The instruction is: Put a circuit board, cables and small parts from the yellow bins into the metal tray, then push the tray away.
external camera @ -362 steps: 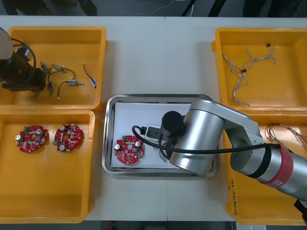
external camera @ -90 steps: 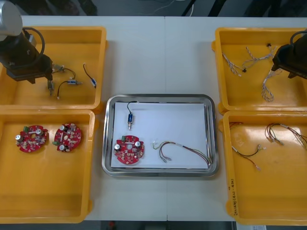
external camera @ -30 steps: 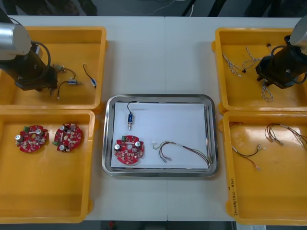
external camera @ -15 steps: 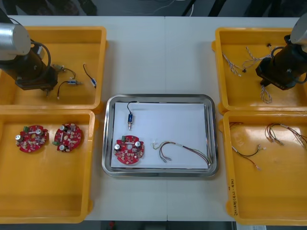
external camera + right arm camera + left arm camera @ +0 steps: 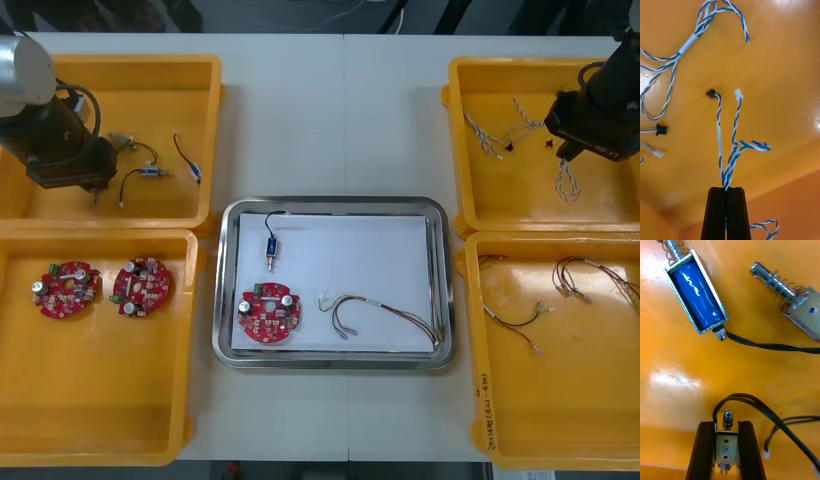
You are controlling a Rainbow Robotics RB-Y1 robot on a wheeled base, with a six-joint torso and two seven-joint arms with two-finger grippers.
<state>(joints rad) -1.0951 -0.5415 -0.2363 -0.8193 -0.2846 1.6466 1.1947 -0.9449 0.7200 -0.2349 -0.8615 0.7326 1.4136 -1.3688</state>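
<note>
Right gripper (image 5: 598, 125) had risen toward the upper right of the front view, with the cable (image 5: 567, 180) now dangling under it. The left gripper (image 5: 93, 182) had barely shifted.

Right fingers were pinched tight on the blue-white cable (image 5: 727, 176) over the upper-right bin (image 5: 545, 65), so it looked lifted and ready to carry to the tray (image 5: 330, 203). Left fingers stood narrowly apart, clamped on a part (image 5: 726, 444) in the upper-left bin (image 5: 120, 62); I couldn't tell if it had cleared the floor. The tray, at centre frame, already held a board (image 5: 268, 316), one part and a red-yellow cable. Both sets of fingertips showed below the wrists in the front view. The cable's tail ran behind the right fingers, and the part's black lead (image 5: 763, 408) was cut off at the edge.
</note>
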